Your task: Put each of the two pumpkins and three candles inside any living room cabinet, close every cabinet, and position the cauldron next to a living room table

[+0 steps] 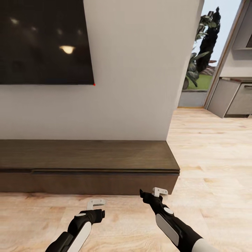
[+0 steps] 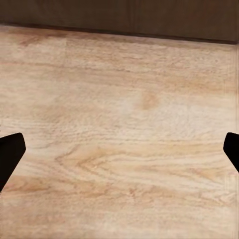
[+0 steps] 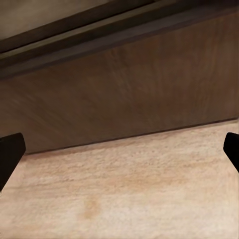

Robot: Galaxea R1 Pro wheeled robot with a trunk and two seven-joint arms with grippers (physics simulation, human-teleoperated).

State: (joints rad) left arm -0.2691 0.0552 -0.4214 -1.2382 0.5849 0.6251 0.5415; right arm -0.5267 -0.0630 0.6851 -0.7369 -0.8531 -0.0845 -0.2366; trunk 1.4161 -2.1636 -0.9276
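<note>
Facing one cabinet [image 1: 87, 157] (two empty hands)

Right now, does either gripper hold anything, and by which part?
Nothing is held. The left gripper and the right gripper are both open and empty, near the cabinet.

Dark TV screen [image 1: 43, 42] mounted on white wall [image 1: 136, 80], ceiling lights reflected in it; small red dot at its lower right corner. Light wood plank floor [image 1: 210, 157] runs past the wall's end. Beyond: glazed opening with leafy plant [image 1: 203, 45] and green lawn outside. Grey kitchen units [image 1: 232, 98] at far right.
</note>
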